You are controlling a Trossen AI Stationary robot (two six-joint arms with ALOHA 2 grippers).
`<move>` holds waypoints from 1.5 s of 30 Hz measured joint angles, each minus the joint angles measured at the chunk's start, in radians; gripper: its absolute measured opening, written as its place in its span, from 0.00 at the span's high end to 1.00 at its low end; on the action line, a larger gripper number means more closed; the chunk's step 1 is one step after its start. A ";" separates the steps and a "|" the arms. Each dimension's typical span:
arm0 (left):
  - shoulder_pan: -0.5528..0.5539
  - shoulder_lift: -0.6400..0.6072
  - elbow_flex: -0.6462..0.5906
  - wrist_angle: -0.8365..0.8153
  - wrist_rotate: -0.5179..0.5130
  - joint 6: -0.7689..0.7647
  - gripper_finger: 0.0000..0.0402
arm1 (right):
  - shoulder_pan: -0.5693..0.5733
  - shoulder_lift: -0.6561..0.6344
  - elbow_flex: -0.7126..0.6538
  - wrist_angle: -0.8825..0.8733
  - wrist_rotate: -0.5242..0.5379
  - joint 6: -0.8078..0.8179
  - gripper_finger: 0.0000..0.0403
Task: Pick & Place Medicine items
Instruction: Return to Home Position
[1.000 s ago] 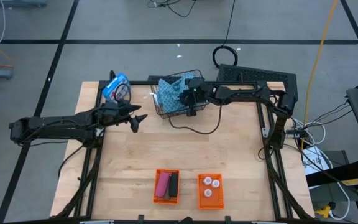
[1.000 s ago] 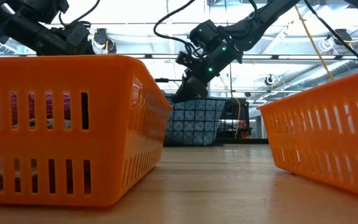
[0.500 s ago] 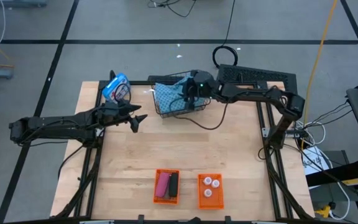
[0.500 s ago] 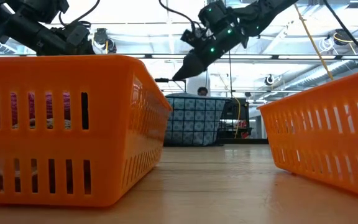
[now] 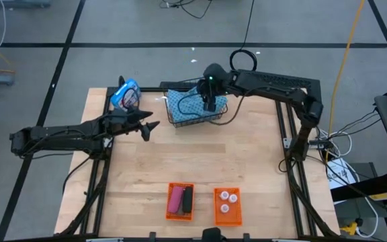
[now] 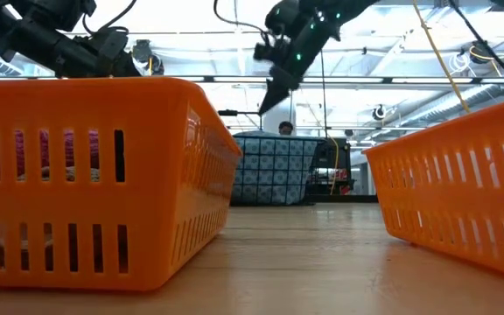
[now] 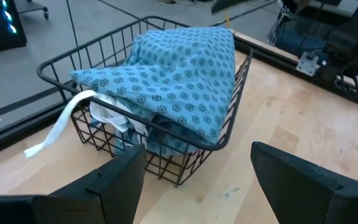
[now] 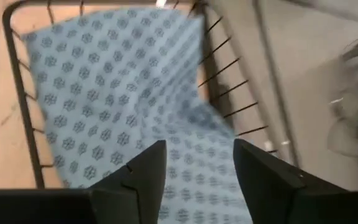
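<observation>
Two orange baskets lie at the bottom centre of the high view, on the wooden table [image 5: 247,154]. The left-hand orange basket [image 5: 167,202] holds the pink piece [image 5: 175,200] and the black piece [image 5: 187,197] side by side. The right-hand orange basket [image 5: 215,208] holds three white bottles [image 5: 224,195], close together. At upper centre the black wire basket [image 5: 180,123] contains the blue patterned cloth [image 5: 183,104], and the right gripper [image 5: 209,104] hangs over it. The left gripper [image 5: 149,132] is left of centre, beside the wire basket but apart from it, its fingers spread. A blue-and-white package [image 5: 125,95] lies at the table's upper left corner.

In the low view the left-hand orange basket [image 6: 94,175] and the right-hand orange basket [image 6: 462,184] fill the foreground on either side, with bare table between them. Some pink shows through the slots at the left edge. The blue patterned cloth [image 6: 274,171] stands at centre, far back. The right gripper [image 6: 269,92] points down from the top centre, above the cloth and clear of it. The left arm crosses the upper left corner.

In the left wrist view the left gripper [image 7: 197,152] has its fingers [image 7: 114,186] wide apart and empty. Beyond them is the black wire basket [image 7: 173,168], heaped with the cloth [image 7: 179,74], and a white strap [image 7: 61,124] hangs over its rim.

In the right wrist view the right gripper [image 8: 199,144] has its fingers [image 8: 138,174] parted with nothing between them. It looks down on the cloth [image 8: 104,93] inside the wire basket.
</observation>
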 joint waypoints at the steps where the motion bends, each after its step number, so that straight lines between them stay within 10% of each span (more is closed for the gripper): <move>1: 0.002 0.000 0.000 0.001 0.000 -0.001 0.25 | -0.005 0.014 0.001 -0.005 -0.020 0.001 0.57; 17: 0.003 0.000 0.000 0.002 0.023 -0.020 0.25 | -0.027 0.305 0.006 -0.009 -0.105 0.068 0.70; 35: 0.004 0.000 0.000 -0.007 0.034 -0.019 0.25 | -0.030 0.174 -0.001 0.214 0.008 0.256 0.72; 45: 0.004 0.000 0.000 -0.029 0.051 -0.006 0.25 | 0.039 0.103 0.000 0.100 -0.678 0.218 0.73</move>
